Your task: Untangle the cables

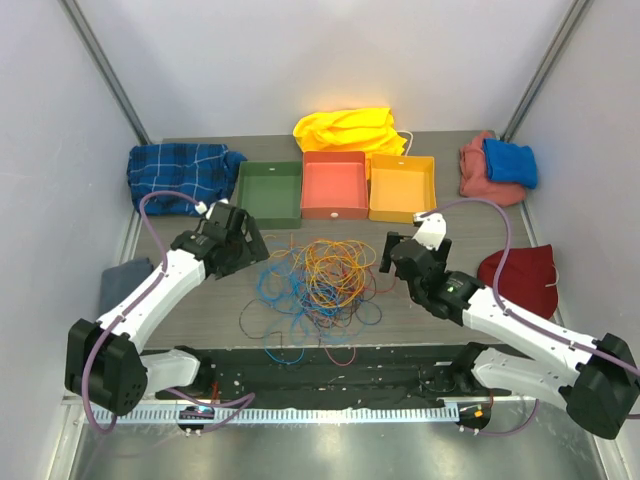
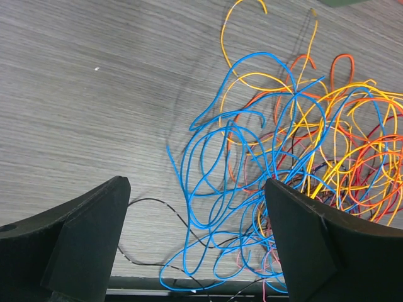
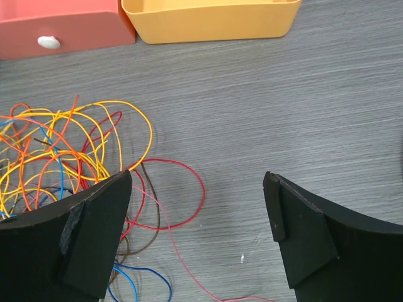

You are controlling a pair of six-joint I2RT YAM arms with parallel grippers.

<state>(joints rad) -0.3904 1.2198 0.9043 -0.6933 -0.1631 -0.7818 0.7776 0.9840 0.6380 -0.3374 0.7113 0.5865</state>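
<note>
Nearest the lens, the left gripper (image 2: 195,185) is released, spread wide with nothing gripped, and blue and other loops of the cables (image 2: 302,163) lie on the table (image 2: 94,94) beneath it. From above, it sits at nine o'clock of the heap, a loose orange, yellow, blue and red tangle at mid-table. Over at three o'clock, the right gripper (image 3: 198,180) is released too, jaws wide, with a red loop on the wood below. At twelve o'clock stand the green tray (image 1: 270,192), red tray (image 1: 334,183) and yellow tray (image 1: 402,186) in a row.
</note>
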